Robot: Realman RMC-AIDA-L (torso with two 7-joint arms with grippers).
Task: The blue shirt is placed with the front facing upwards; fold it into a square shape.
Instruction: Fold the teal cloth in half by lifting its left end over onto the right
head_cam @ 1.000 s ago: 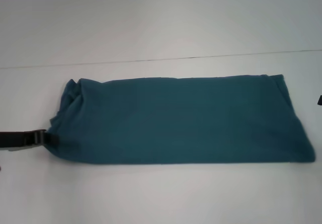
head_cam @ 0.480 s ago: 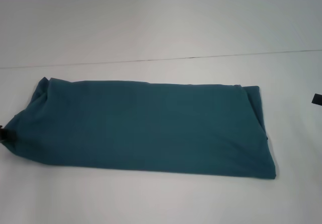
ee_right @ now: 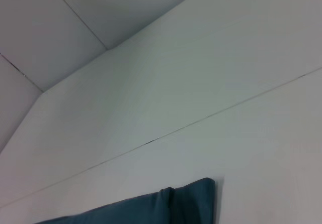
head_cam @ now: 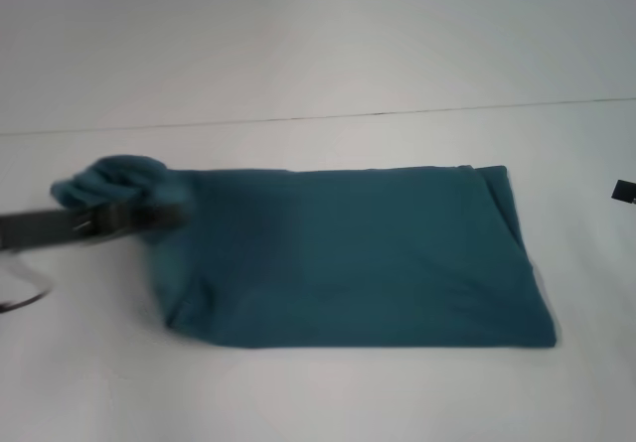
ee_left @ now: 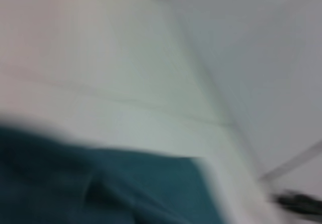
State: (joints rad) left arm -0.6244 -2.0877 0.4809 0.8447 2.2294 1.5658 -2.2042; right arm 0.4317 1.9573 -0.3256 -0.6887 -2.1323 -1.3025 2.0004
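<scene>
1. Blue shirt [head_cam: 348, 258] lies on the white table [head_cam: 318, 392], folded into a long band running left to right across the middle of the head view. Plain teal side up; no print showing.
2. Right end of the band is flat, with a neat folded edge and a squared corner. Near long edge is straight.
3. Left end is lifted off the table and bunched into a rumpled knot, sitting higher than the rest of the cloth (the fabric just below it slopes down to the surface).
4. Left gripper [head_cam: 149, 214] reaches in from the left edge, arm roughly level, its tip at that bunched end. It looks clamped on the cloth, fingers closed around the gather, though motion blur hides the fingertips themselves.
5. Left wrist view: blurred teal cloth [ee_left: 100, 189] fills the near part, pale table beyond.
6. Right gripper [head_cam: 623, 192]: only a small dark piece at the right edge, well clear of the shirt. Cannot tell its state.
7. Right wrist view: one folded corner of the shirt [ee_right: 166, 206] on the white table, a thin seam line crossing the surface beyond it.
</scene>
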